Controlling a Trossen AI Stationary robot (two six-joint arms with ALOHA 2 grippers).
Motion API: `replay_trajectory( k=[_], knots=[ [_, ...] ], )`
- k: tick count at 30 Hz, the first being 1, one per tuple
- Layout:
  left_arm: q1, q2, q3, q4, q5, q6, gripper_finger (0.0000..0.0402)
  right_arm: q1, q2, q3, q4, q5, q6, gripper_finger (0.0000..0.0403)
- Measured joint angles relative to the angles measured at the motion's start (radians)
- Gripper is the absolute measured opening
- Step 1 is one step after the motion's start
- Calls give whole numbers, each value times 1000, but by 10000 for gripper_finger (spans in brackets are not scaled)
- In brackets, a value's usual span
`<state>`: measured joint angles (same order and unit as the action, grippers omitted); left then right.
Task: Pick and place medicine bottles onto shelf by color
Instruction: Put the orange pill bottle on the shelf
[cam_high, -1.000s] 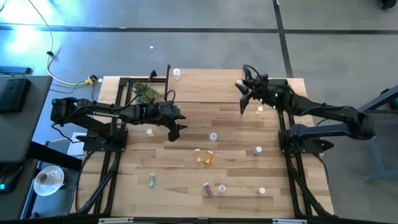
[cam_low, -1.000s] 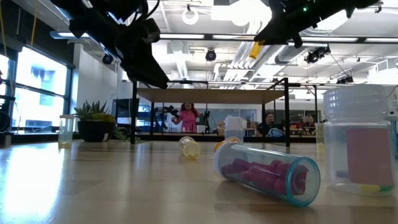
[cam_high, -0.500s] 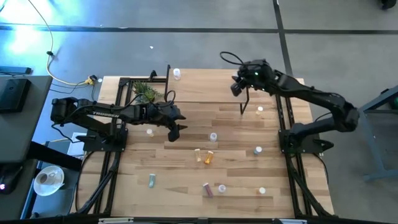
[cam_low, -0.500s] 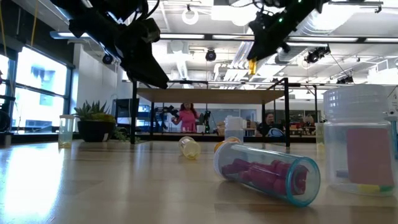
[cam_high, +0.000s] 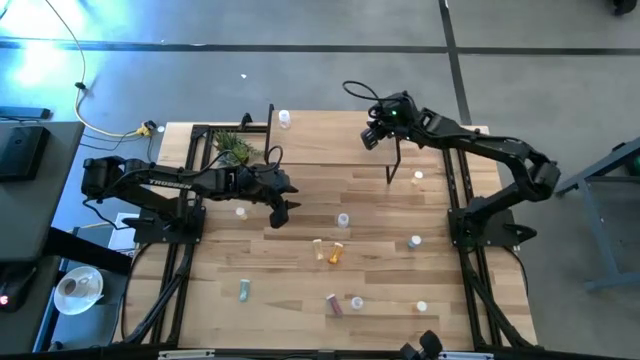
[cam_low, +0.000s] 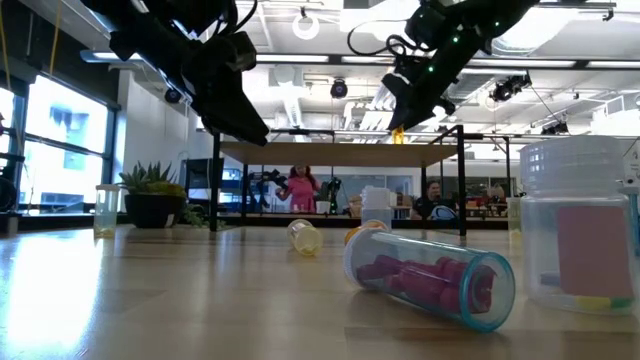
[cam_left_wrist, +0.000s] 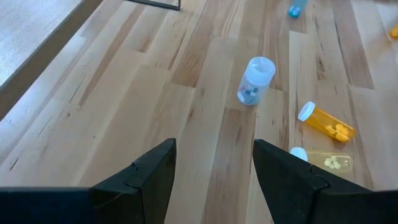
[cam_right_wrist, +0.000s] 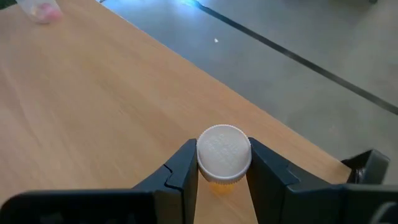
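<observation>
We hold an orange bottle (cam_right_wrist: 223, 155) clamped in our right gripper (cam_right_wrist: 222, 163) over the shelf (cam_right_wrist: 93, 112); next we must lower and release it. Our left gripper (cam_left_wrist: 214, 163) waits open above the table (cam_left_wrist: 186, 124).

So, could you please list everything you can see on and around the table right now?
Shelf: one, light wood, table's far side.
Clear bottle: one, white-capped, shelf's far left corner.
Medicine bottles: about ten, mixed tints, scattered on tabletop.
Potted plant: one, green, left of shelf.
Orange bottle: one, white-capped, gripped above shelf.
Right gripper: one, dark, shut on orange bottle.
Left gripper: one, dark, open, over table's left-middle.
</observation>
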<state>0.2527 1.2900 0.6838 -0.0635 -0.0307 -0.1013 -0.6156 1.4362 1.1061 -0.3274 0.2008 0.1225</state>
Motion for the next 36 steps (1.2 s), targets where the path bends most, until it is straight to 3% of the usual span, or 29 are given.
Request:
replay_trajectory(
  k=[17, 28, 36],
  knots=[
    [0, 0, 0, 0, -1, 0, 204, -13, 4, 1, -31, 13, -19, 96],
    [0, 0, 0, 0, -3, 0, 204, -13, 5, 0, -36, 31, -19, 158],
    [0, 0, 0, -10, -3, 0, 204, -13, -19, 0, -20, 32, -34, 164]
  ],
)
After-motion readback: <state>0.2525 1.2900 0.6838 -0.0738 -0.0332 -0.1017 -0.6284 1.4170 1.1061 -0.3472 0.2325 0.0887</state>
